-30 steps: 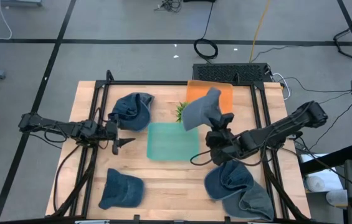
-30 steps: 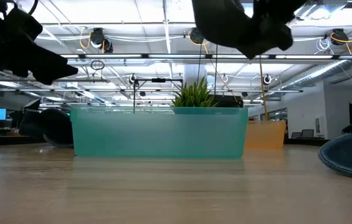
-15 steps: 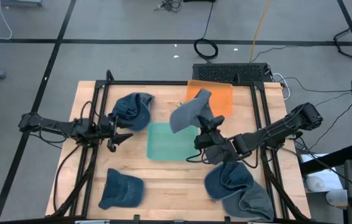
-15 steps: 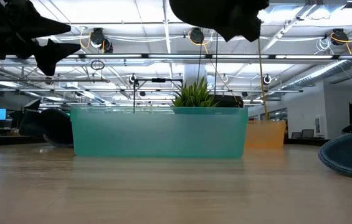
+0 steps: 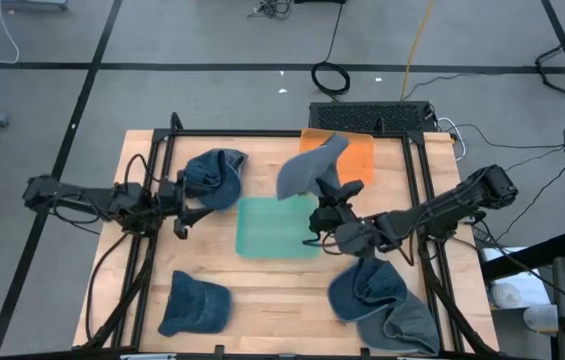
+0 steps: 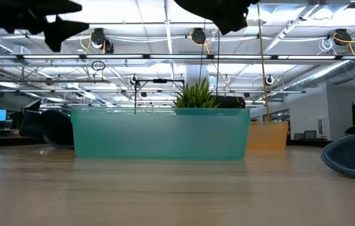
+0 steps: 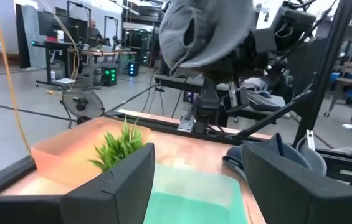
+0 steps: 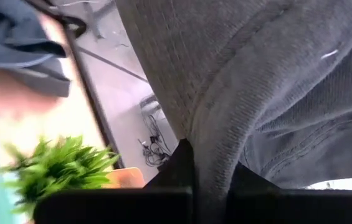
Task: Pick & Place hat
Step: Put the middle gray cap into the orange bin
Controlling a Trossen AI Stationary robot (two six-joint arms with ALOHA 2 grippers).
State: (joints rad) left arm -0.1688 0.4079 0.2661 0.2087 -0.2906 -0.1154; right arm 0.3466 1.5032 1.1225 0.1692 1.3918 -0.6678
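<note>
The right pincer (image 5: pixel 324 199) is clenched on a limp grey ribbed hat (image 5: pixel 309 168), held high over the far edge of the smooth teal bin (image 5: pixel 277 228) and the orange tray (image 5: pixel 354 152). The left pincer (image 5: pixel 184 206) is released, empty, above the wooden counter (image 5: pixel 272 290) beside a crumpled blue hat (image 5: pixel 212 178). Four hats show: one lifted, three on the counter.

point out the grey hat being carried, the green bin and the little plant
grey hat (image 5: pixel 307 172), high view, middle of its crown
green bin (image 5: pixel 274 228), high view, its bare floor
plant (image 6: pixel 196 95), low view, its leaves above the bin
</note>
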